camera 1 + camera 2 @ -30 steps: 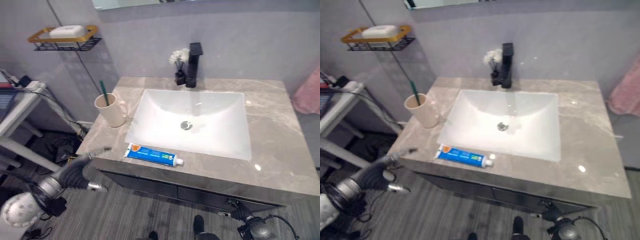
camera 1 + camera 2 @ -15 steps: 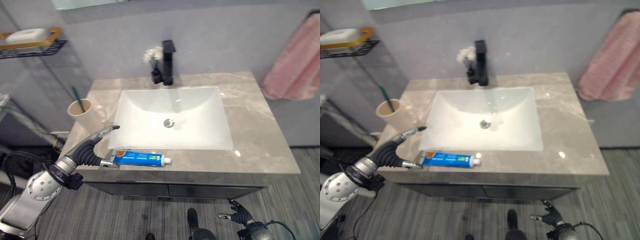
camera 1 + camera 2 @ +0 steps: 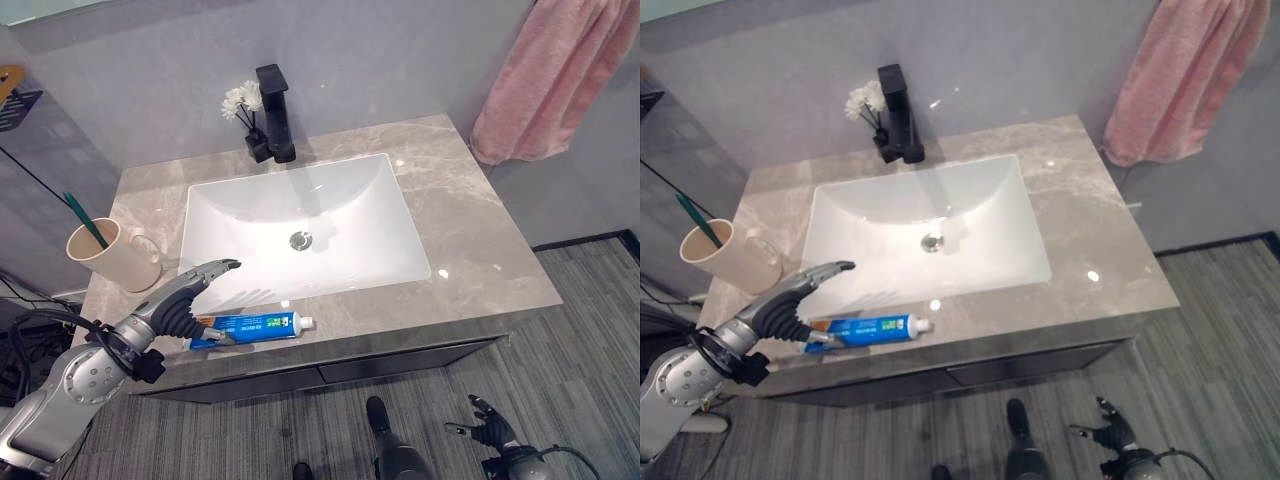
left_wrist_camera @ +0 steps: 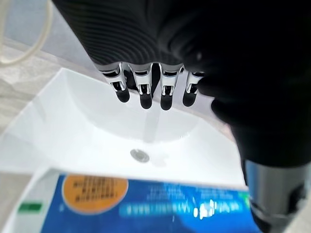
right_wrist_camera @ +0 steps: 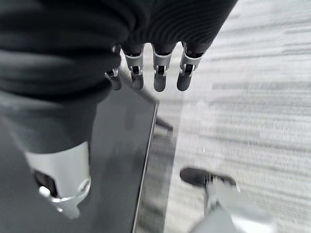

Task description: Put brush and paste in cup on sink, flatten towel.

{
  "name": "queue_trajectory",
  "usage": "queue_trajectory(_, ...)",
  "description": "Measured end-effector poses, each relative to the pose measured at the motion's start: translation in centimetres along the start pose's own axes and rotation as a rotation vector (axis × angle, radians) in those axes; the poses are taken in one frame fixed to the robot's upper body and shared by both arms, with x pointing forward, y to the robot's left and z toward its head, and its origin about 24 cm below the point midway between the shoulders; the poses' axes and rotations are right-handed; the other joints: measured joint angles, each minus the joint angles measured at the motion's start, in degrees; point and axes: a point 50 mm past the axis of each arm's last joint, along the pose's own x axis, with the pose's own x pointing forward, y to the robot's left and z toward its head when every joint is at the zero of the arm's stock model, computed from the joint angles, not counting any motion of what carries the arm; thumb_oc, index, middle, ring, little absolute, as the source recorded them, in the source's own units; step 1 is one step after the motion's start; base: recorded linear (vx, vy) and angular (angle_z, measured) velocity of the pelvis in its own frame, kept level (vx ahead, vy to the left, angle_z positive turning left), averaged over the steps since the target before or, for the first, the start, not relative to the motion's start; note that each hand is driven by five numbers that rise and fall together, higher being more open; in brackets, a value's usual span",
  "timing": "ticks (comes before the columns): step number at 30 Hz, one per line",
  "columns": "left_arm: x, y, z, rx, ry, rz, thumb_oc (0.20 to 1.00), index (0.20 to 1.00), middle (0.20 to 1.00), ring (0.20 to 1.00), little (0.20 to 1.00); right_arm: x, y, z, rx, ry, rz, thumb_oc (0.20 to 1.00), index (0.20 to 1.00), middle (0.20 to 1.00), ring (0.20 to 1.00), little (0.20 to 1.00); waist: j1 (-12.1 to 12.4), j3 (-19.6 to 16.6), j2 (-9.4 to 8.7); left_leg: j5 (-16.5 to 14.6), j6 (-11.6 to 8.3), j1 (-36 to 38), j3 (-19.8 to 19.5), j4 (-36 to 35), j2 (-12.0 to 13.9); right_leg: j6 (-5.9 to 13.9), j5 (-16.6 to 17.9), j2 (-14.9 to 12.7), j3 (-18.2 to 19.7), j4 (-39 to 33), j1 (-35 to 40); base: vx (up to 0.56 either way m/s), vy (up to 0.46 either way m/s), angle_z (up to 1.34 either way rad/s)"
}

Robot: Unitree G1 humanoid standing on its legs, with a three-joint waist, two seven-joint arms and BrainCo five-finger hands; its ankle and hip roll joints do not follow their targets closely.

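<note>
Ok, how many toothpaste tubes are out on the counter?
1. The blue toothpaste tube lies flat on the counter's front edge, in front of the basin, just beside the left hand. None stands in the cup, as far as shows.

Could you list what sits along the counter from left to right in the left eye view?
Cup with the toothbrush, left hand, toothpaste tube, sink basin, pink towel hanging at the far right.
</note>
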Motion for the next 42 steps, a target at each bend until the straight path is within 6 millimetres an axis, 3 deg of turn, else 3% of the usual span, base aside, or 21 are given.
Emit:
queue_trajectory(11, -0.7, -0.3, -0.4, 0.033, 0.030, -0.017, 1.000, 1.000, 1.000, 1.000, 1.000, -0.1, 0.2, -0.3, -0.014, 0.008, 0.005, 1.000, 1.000, 1.000, 1.000, 1.000, 0.2, 0.8, 0.28, 0.1, -0.07, 1.2, -1.6, 0.1, 0.4, -0.13, 0.2, 0.0, -1.5, 0.0, 2.0, 0.00, -0.006, 0.07)
queue_trajectory(22, -1.3, -1.4, -0.8, 0.108, 0.064, -0.055, 1.000, 1.000, 1.000, 1.000, 1.000, 0.1, 0.6, 1.1, -0.030, -0.047, 0.034, 1.000, 1.000, 1.000, 1.000, 1.000, 1.0, 2.5, 0.30, 0.4, -0.59, 0.1, -3.4, 0.1, 1.0, -0.43, -0.3, 0.0, -3.3, 0.0, 1.8, -0.03, -0.030, 0.08)
queue_trajectory(31, -0.6, -2.7, -1.3, 0.043, 0.078, -0.005, 1.000, 1.000, 1.000, 1.000, 1.000, 0.2, 0.2, 1.8, -0.042, -0.073, 0.024, 1.000, 1.000, 1.000, 1.000, 1.000, 0.9, 2.7, 0.31, 0.8, -1.11, -2.1, -5.6, 0.3, 1.8, -0.95, -0.6, 0.2, -5.6, 0.0, 0.7, -0.01, -0.041, 0.12)
queue_trajectory(40, 0.6, -2.9, -0.8, 0.047, 0.043, 0.019, 1.000, 1.000, 1.000, 1.000, 1.000, 0.5, -0.2, 3.0, -0.051, -0.112, 0.015, 1.000, 1.000, 1.000, 1.000, 1.000, 0.8, 2.7, 0.30, 0.8, -1.23, -2.1, -5.2, 0.3, 2.4, -1.35, -0.6, 0.9, -5.7, 0.0, 0.2, 0.02, -0.015, -0.01)
queue_trajectory(42, 0.6, -2.9, -0.7, 0.046, 0.041, 0.020, 0.928, 0.928, 0.928, 0.928, 0.928, 0.5, -0.2, 2.9, -0.051, -0.111, 0.011, 1.000, 1.000, 1.000, 1.000, 1.000, 0.8, 2.7, 0.30, 0.8, -1.25, -2.1, -5.1, 0.3, 2.5, -1.41, -0.7, 0.9, -5.7, 0.0, 0.2, 0.02, 0.002, -0.01)
